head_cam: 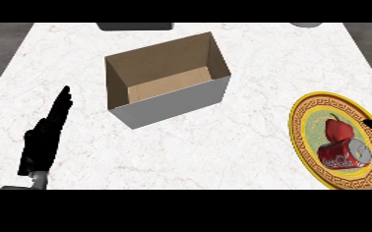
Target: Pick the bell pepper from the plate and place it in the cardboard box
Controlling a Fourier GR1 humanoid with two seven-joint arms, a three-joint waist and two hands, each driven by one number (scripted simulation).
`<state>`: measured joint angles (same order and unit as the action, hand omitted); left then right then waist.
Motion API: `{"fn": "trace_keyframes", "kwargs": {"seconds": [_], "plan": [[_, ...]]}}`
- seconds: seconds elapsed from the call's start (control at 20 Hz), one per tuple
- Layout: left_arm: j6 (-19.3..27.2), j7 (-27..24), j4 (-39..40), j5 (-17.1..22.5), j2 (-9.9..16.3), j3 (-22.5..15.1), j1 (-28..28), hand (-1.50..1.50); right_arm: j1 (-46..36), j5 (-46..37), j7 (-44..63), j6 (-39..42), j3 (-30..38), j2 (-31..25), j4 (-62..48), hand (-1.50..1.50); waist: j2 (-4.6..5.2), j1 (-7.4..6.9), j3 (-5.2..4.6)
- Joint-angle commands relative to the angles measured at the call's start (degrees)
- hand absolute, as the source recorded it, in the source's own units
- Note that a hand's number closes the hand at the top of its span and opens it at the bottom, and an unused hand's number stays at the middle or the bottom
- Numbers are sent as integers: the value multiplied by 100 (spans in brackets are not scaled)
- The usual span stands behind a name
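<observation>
Marble worktop carries the box; right of it, on the plate, a smooth, light pepper touches a can, best gripped across its body; left hand rests, fingers straight.

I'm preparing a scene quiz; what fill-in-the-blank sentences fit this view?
1. The bell pepper lies on the ____ beside a red can.
2. The cardboard box is open at the ____.
3. The left robot hand has its fingers ____.

Missing words: plate; top; straight
</observation>
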<state>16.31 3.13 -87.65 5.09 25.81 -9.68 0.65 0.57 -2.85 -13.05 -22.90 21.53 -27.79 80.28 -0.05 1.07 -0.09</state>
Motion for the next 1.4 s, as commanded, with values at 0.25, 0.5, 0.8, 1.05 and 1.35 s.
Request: {"fn": "trace_keyframes", "kwargs": {"seconds": [0.25, 0.5, 0.8, 1.05, 1.35], "plan": [[-43, 270, -263, -38, 22, -57, 97, 0, 1124, -956, 2389, 1656, -969, -1541, 881, -150, -12, -103, -27], [52, 165, -289, -242, -173, -204, 97, 0, 903, -849, 3794, 2585, -1382, -1873, 1471, -150, 3, -160, -4], [-264, 193, 285, -200, -219, 188, -435, 0, 848, -1120, 5146, 2839, -1633, -1489, 2531, -150, 3, -80, 4], [-213, 29, -57, -613, -439, 135, 66, 0, 388, -1803, 5229, 2771, -1816, -870, 1897, -150, 3, -120, 9], [-530, 478, -292, -601, -472, 335, -59, 0, 123, -2201, 5336, 3001, -1801, -583, 1465, -150, 4, -125, 10]]}}
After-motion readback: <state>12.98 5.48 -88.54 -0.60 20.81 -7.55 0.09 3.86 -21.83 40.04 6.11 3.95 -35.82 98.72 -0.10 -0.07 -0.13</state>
